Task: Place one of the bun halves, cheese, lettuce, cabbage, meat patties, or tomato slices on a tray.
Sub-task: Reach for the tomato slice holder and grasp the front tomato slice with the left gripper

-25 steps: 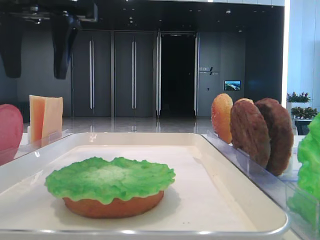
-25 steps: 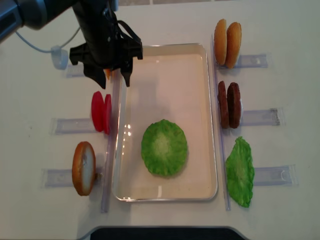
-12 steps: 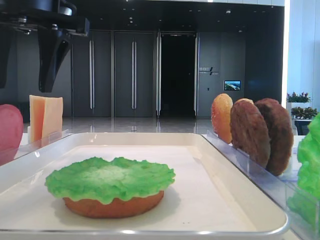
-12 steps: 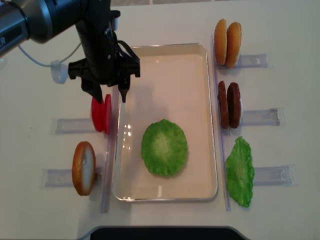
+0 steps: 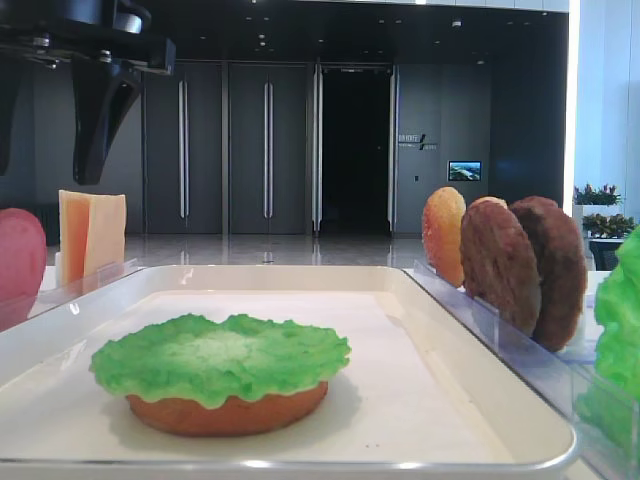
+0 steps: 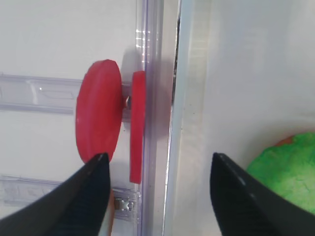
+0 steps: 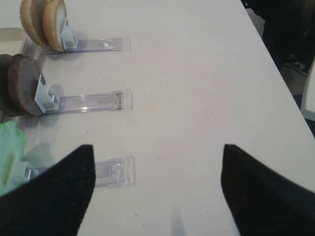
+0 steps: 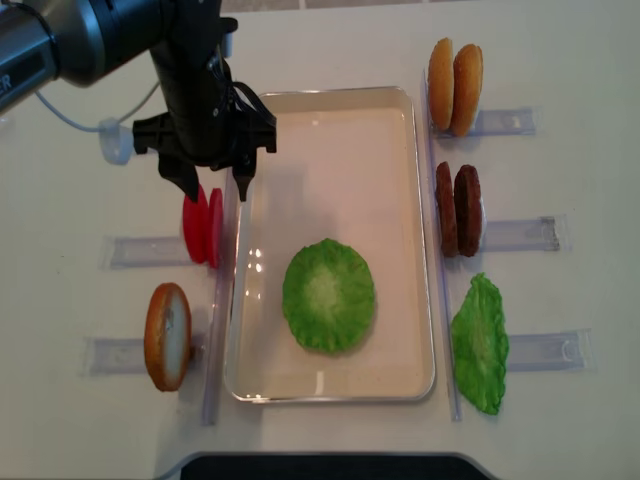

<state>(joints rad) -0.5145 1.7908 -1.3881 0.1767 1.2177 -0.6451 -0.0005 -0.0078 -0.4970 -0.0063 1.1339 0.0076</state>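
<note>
Tray point(image 8: 410, 200) sits mid-table in your overhead view, long side running 12 to 6 o'clock. On it, toward 6 o'clock, a green lettuce leaf point(image 8: 328, 295) lies flat over a bun half point(image 5: 228, 412); the low front view shows the orange-brown bun edge under the ruffled leaf.

Your left gripper point(image 8: 212, 185) hangs at about 10 o'clock from the tray centre, over the tray's left rim and directly above the tomato slices point(image 8: 202, 226). Its jaws stand apart with nothing between them. In the left wrist view the two dark fingers point(image 6: 78, 201) straddle open space, with the two red slices standing on edge in their clear holder point(image 6: 150, 59) just beside the tray wall. No contact with the slices is visible.

Your right gripper point(image 7: 157, 191) shows only in its own wrist view: two dark fingers spread wide over bare table, holding nothing.

At 9 o'clock of the tray, below the slices, one bun half point(image 8: 167, 336) stands on edge. Cheese point(image 5: 91, 235) shows only in the low front view, upright at far left. At 3 o'clock side: two bun halves point(image 8: 455, 85) at top, two meat patties point(image 8: 458, 208) in the middle, a second lettuce leaf point(image 8: 480, 345) at bottom, all outside the tray.
</note>
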